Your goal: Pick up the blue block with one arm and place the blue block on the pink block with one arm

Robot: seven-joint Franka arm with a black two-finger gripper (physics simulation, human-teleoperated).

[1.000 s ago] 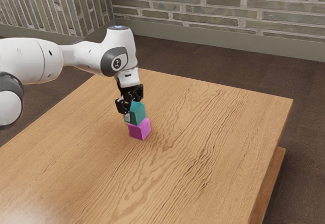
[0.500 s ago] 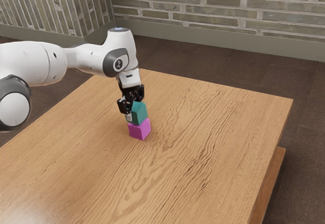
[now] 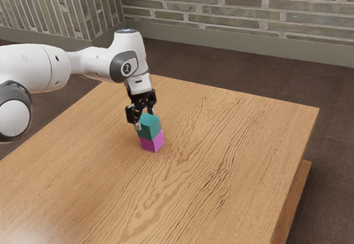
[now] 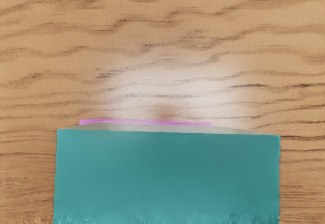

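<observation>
**Blue block sits on pink block, claw open above it**

In the ext. view the white Franka arm (image 3: 83, 64) comes in from 9 o'clock and bends down over the wooden table (image 3: 221, 161). The blue block (image 3: 150, 128), teal in colour, stands upright on top of the pink block (image 3: 152, 143). The two make a small stack w/ sides nearly flush. The stack is at approx. 11 o'clock from the table's middle, well away from every edge.

The gripper (image 3: 143, 118) hangs just over the stack, at approx. 11 o'clock from the blue block. Its black fingers (image 3: 136, 123) stand apart and do not clamp the block. The near one is just beside the block's upper edge on the 9 o'clock side, and the far one ends above the block's top face. So the claw is open and holds nothing.

In the wrist view the blue block (image 4: 167, 176) is big and close under the hand. A thin strip of the pink block (image 4: 147, 123) shows just past its far edge, then wood grain of the table (image 4: 162, 41) w/ a pale bright patch.

Behind the table are a dark floor (image 3: 249, 67) and a brick wall (image 3: 232, 0).
</observation>
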